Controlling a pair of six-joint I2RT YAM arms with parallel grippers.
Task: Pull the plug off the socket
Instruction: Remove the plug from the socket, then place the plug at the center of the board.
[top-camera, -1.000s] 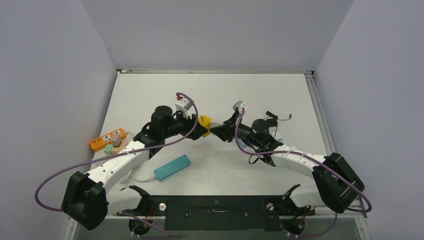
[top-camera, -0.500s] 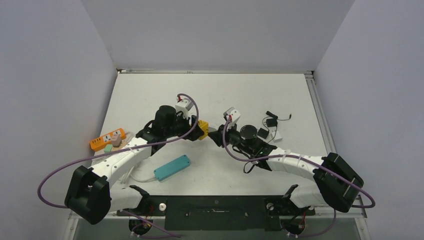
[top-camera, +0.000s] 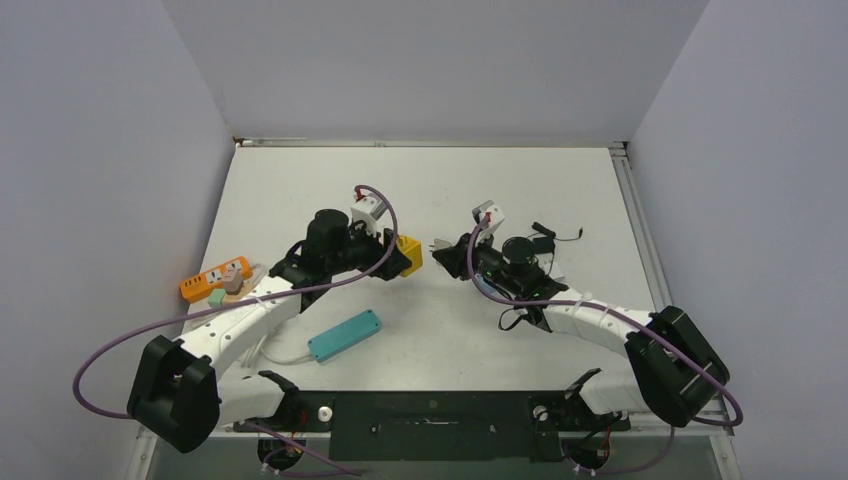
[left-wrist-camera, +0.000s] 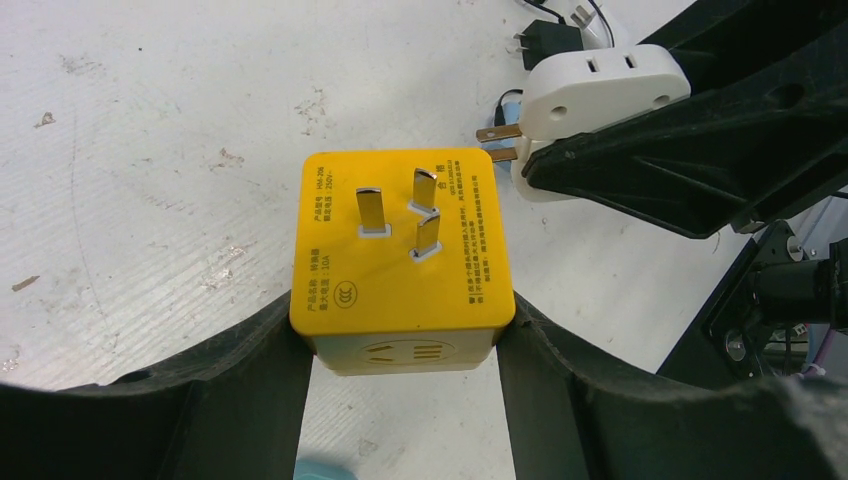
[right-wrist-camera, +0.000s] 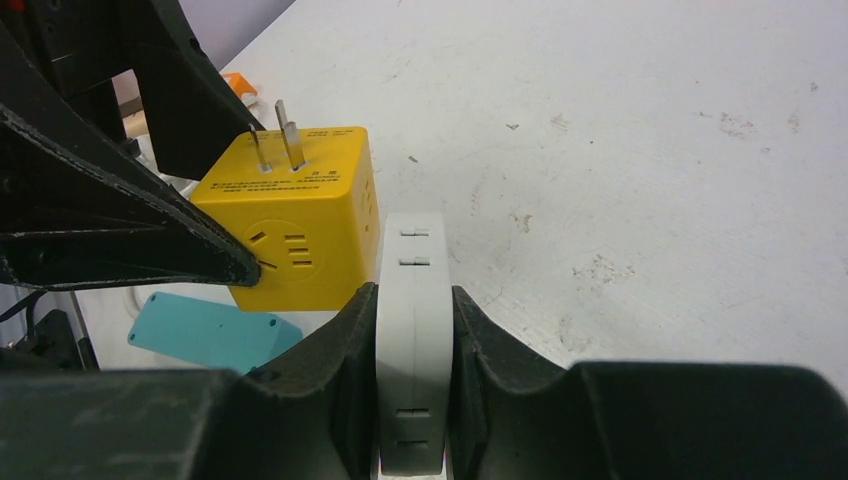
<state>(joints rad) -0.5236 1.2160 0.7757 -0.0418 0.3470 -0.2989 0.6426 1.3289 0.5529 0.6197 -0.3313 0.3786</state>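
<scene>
Looking down on a white table (top-camera: 600, 180), with the yellow socket cube (top-camera: 409, 253) near its middle as the landmark. Far left of the cube, by the table's left edge, lies an orange power strip (top-camera: 214, 277) with small pale blocks beside it. Nearer the arm bases and left of the cube lies a teal box (top-camera: 344, 334) on a white cord. The left gripper (left-wrist-camera: 402, 350) is clamped on the cube: its 2 black fingers press the cube's opposite sides, and the cube's face with 3 metal prongs points up toward the wrist camera. Just right of the cube there is a bare gap of table. Across that gap the right gripper (right-wrist-camera: 412, 330) is squeezed tight on the white plug (right-wrist-camera: 410, 300), a flat white adapter gripped edge-on. In the left wrist view the plug's 2 metal pins show bare, pointing toward the cube but not touching it. Further right of the cube, behind the right arm, sits a small black adapter with a thin wire (top-camera: 548, 240). Judged from this, the pull is done: plug and socket are separated, each held by 1 arm. What seems left is only setting them down
</scene>
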